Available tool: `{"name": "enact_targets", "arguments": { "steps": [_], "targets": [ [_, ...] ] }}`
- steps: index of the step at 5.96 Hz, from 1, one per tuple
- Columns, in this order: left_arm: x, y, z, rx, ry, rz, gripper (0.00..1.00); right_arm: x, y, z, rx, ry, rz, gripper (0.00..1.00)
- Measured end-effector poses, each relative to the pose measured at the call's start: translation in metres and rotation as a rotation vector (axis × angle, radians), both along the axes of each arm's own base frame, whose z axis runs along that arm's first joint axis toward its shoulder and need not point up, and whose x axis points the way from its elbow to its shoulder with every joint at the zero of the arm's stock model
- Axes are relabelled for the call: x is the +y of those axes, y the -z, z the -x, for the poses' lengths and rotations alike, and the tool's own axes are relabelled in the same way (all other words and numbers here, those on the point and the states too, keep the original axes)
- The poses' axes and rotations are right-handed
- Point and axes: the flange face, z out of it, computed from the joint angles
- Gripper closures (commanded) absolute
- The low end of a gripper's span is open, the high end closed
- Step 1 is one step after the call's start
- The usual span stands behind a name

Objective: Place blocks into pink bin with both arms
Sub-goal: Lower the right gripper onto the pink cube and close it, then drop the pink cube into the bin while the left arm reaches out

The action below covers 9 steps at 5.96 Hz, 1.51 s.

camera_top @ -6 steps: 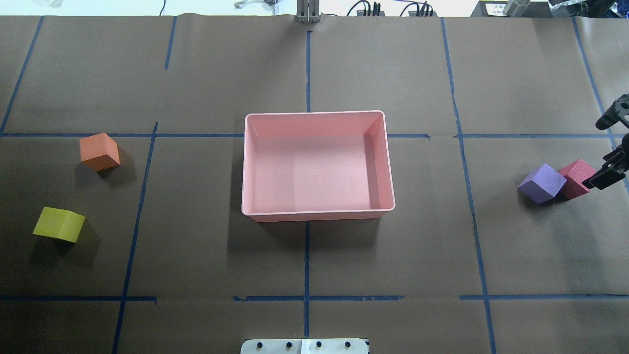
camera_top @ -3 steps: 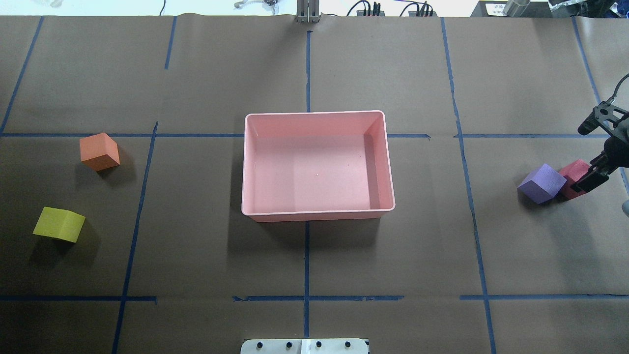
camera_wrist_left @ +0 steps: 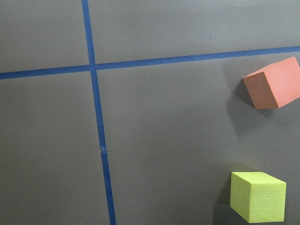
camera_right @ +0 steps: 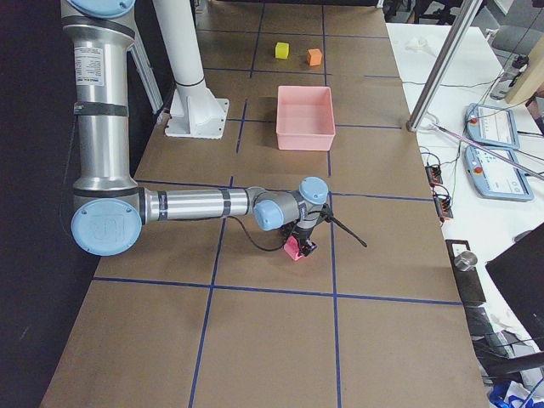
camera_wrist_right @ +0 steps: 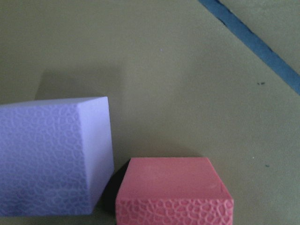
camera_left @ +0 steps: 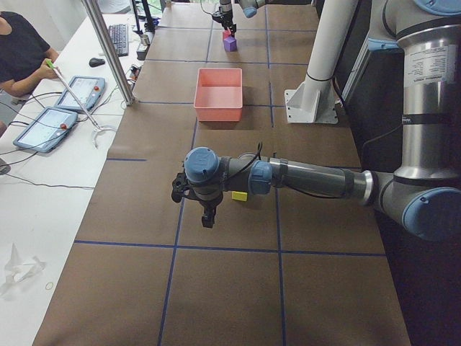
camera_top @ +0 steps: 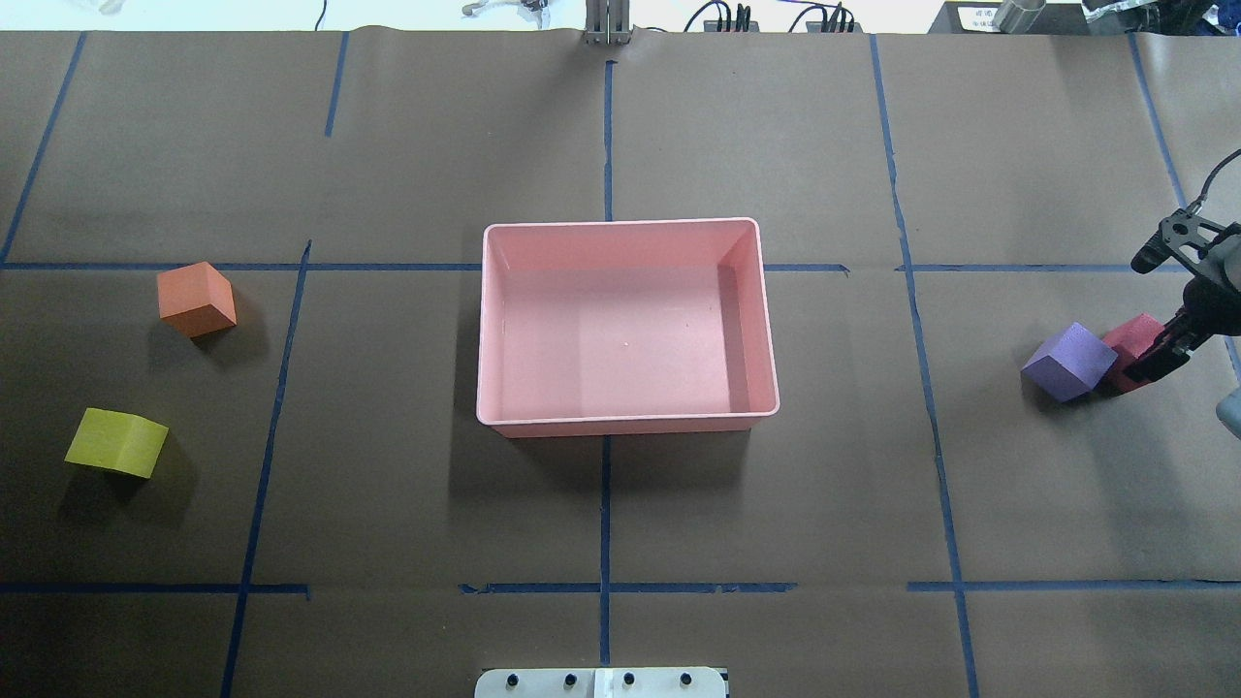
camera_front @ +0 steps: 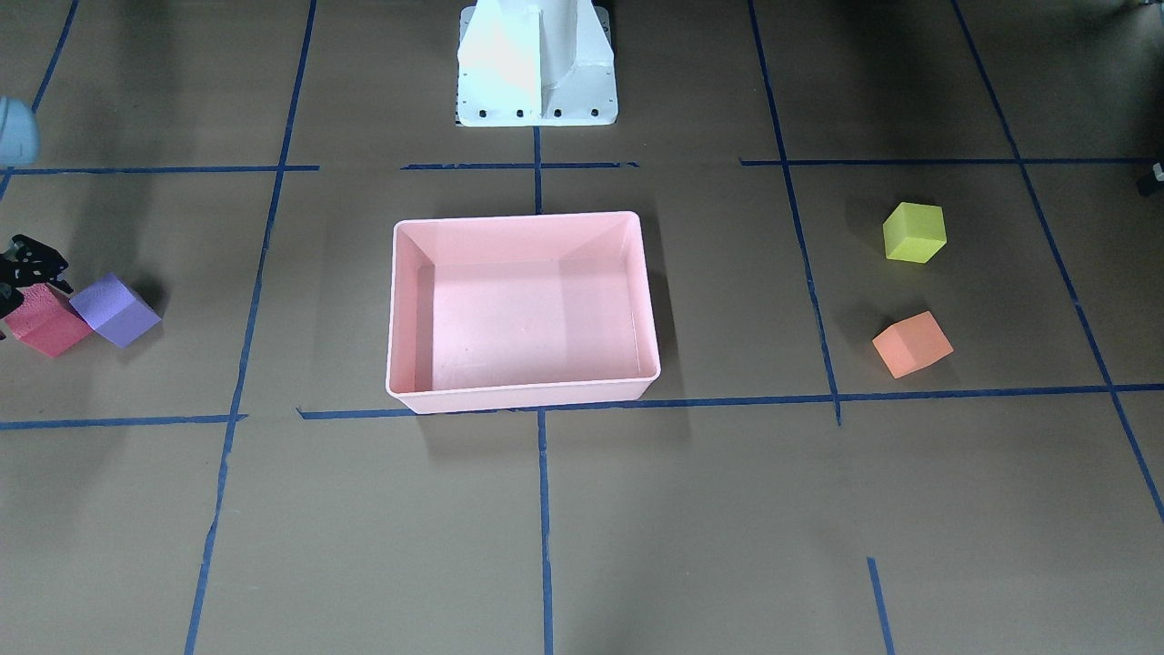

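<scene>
The pink bin [camera_top: 625, 419] stands empty at the table's middle. The red block [camera_top: 1129, 337] and the purple block [camera_top: 1066, 361] touch each other at the far right. My right gripper [camera_top: 1159, 354] is low over the red block's outer side and looks open; the right wrist view shows the red block [camera_wrist_right: 173, 194] close below, the purple block [camera_wrist_right: 51, 159] beside it, and no fingers. The orange block [camera_top: 197, 299] and the yellow-green block [camera_top: 116, 442] lie at the far left. My left gripper [camera_left: 207, 216] hangs above the table near them; it is open.
The white pedestal [camera_front: 536, 68] stands behind the bin on the robot's side. Blue tape lines cross the brown paper. An operator [camera_left: 21, 54] sits at a side bench with tablets, beyond the table's far edge.
My right gripper has moved down toward the red block and now covers more of it. The blocks and the bin have not moved.
</scene>
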Motion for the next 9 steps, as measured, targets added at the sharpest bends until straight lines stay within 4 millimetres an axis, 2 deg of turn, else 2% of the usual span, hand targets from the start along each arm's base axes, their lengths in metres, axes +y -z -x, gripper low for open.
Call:
{"name": "enact_targets", "arguments": {
  "steps": [1,2,3,4,5,6,7,8,9],
  "targets": [
    [-0.005,0.007,-0.003,0.013,0.007,0.003,0.0,0.001,0.02,-0.011,-0.019,-0.022,-0.018,0.98],
    [-0.018,0.022,-0.021,0.032,-0.002,0.01,0.0,0.004,0.052,-0.034,-0.033,-0.061,-0.031,0.97],
    [-0.03,0.04,-0.059,0.043,-0.049,0.001,0.0,0.009,0.095,-0.052,-0.037,-0.11,-0.018,0.96],
    [-0.034,0.052,-0.104,0.048,-0.101,-0.01,0.0,0.01,0.148,-0.059,-0.052,-0.205,0.031,0.95],
    [-0.031,0.058,-0.145,0.023,-0.144,-0.032,0.0,0.005,0.197,-0.048,-0.098,-0.311,0.108,0.93],
    [-0.026,0.061,-0.186,-0.032,-0.166,-0.049,0.0,-0.003,0.246,-0.019,-0.155,-0.391,0.195,0.93],
    [-0.022,0.066,-0.217,-0.071,-0.138,-0.01,0.0,-0.009,0.302,0.024,-0.206,-0.449,0.274,0.93],
    [-0.018,0.07,-0.231,-0.086,-0.096,0.049,0.0,-0.006,0.354,0.075,-0.237,-0.495,0.337,0.94],
    [-0.011,0.063,-0.235,-0.095,-0.074,0.088,0.0,0.002,0.397,0.124,-0.254,-0.547,0.379,0.94]
  ]
}}
